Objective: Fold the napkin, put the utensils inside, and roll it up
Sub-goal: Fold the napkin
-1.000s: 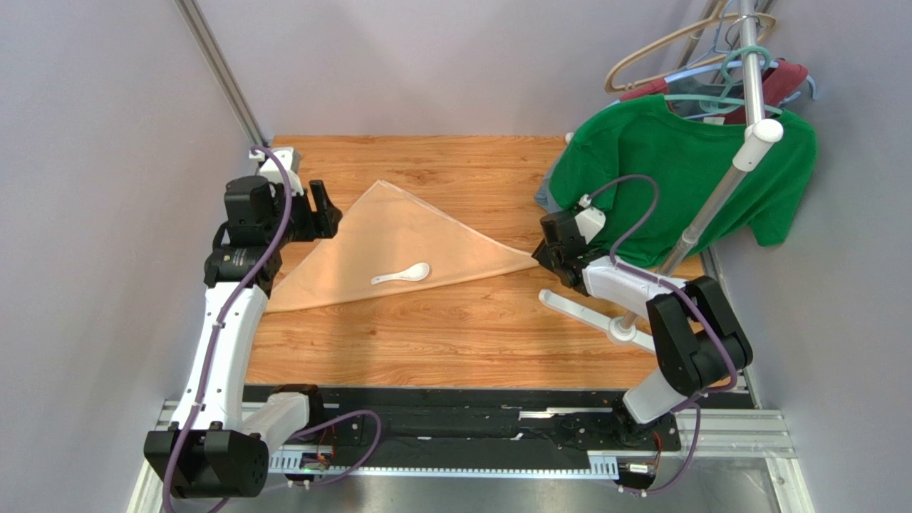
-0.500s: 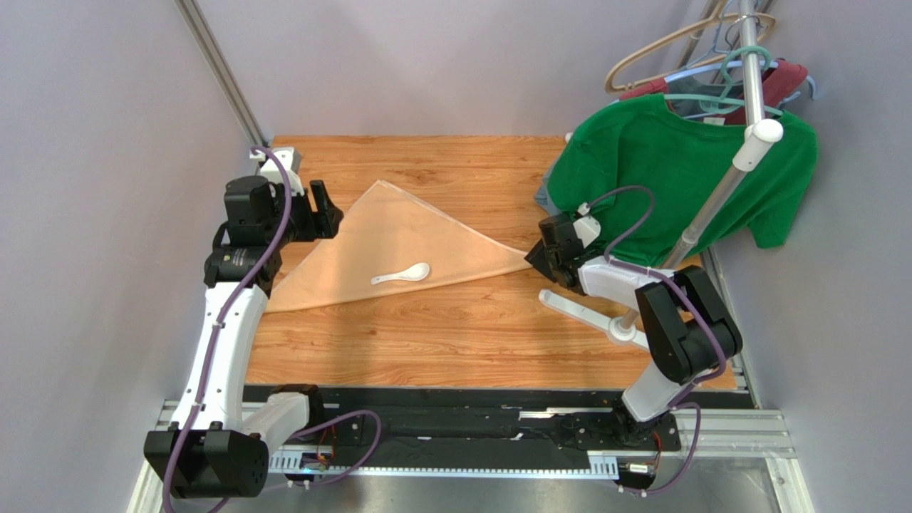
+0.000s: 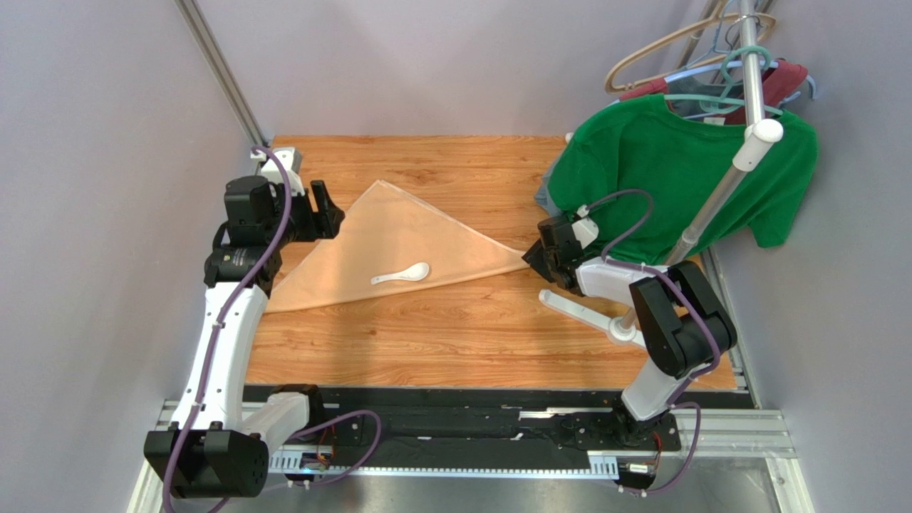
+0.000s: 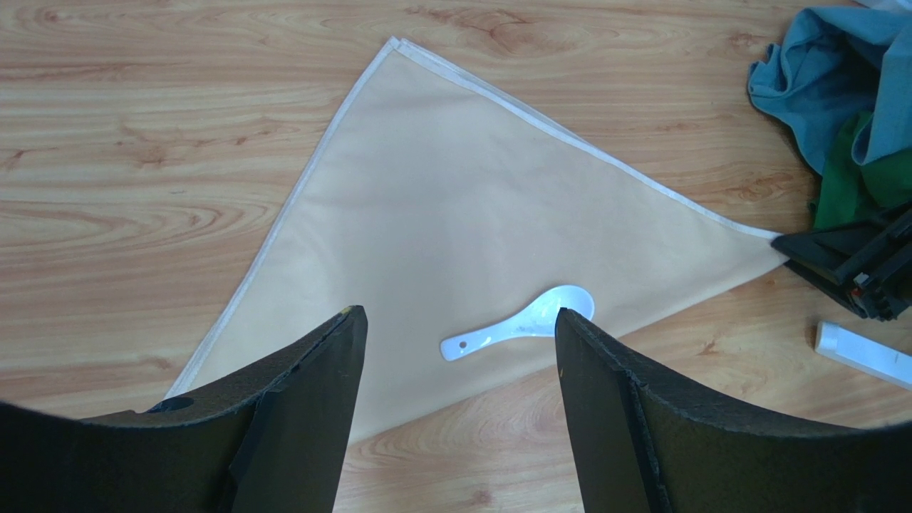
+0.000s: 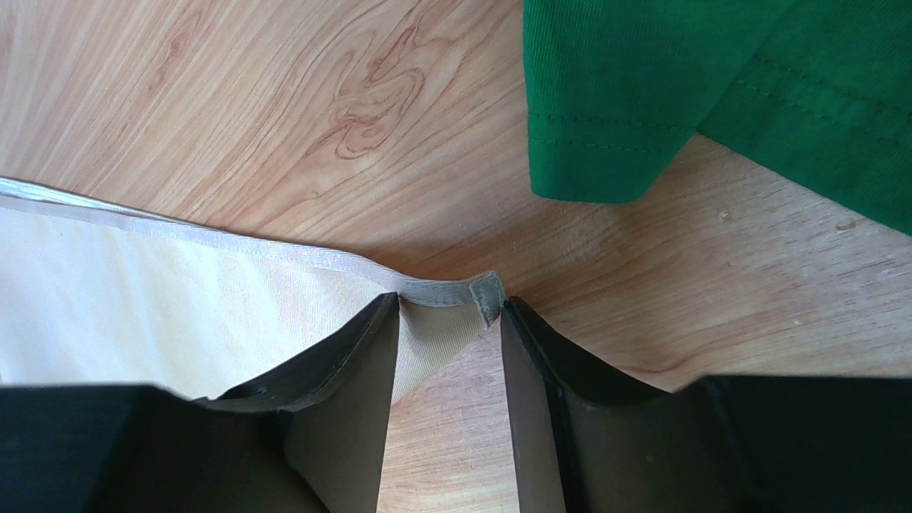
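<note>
The peach-tan napkin [image 3: 396, 237] lies flat on the wooden table, folded into a triangle. The white spoon [image 3: 401, 275] rests on it near the lower folded edge, bowl to the right. My left gripper [image 3: 327, 212] hovers open and empty over the napkin's left side. In the left wrist view the spoon [image 4: 519, 321] shows between its fingers, far below, on the napkin [image 4: 482, 203]. My right gripper [image 3: 532, 260] is low at the napkin's right corner. In the right wrist view its jaws [image 5: 450, 305] stand partly open, with the corner tip [image 5: 471, 291] between the fingertips, unclamped.
A green T-shirt [image 3: 685, 171] hangs from a rack at the back right, its hem [image 5: 664, 96] close beyond my right gripper. The rack's white leg [image 3: 583, 310] lies on the table just right of the napkin's corner. A blue cloth [image 4: 824, 64] lies under the shirt.
My right gripper has crept a little to the left, onto the napkin's right corner, and its elbow has swung inward. The left arm, napkin and spoon have not moved.
</note>
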Motion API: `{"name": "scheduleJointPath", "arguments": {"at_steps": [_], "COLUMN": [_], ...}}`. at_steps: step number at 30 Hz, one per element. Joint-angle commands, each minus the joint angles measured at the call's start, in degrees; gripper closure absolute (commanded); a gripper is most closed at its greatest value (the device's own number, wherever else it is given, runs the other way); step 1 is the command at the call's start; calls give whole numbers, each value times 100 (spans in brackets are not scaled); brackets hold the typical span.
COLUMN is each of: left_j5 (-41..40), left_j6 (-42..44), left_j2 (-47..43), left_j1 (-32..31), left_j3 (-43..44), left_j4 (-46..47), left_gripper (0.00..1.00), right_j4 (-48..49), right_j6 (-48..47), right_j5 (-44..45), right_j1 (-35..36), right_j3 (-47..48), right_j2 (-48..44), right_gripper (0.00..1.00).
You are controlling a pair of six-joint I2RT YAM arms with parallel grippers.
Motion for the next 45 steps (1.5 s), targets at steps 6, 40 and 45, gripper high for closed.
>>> {"name": "scheduleJointPath", "arguments": {"at_steps": [6,40,45], "left_j5": [134,222,231], "left_j6": [-101,-110,-119], "left_j2": [-33,-34,-33], "left_j1": [28,37,37], "left_j3": [89,62,62], "left_j4": [208,252,260], "left_gripper": [26,26,26], "right_j4": [-90,-486,-354], "right_j6": [192,305,473], "right_j5": [136,444,488], "right_j1": [-2,16,16], "right_j3": [39,-224,-427], "right_j2": [59,-65,-82], "right_gripper": [61,56,61]}}
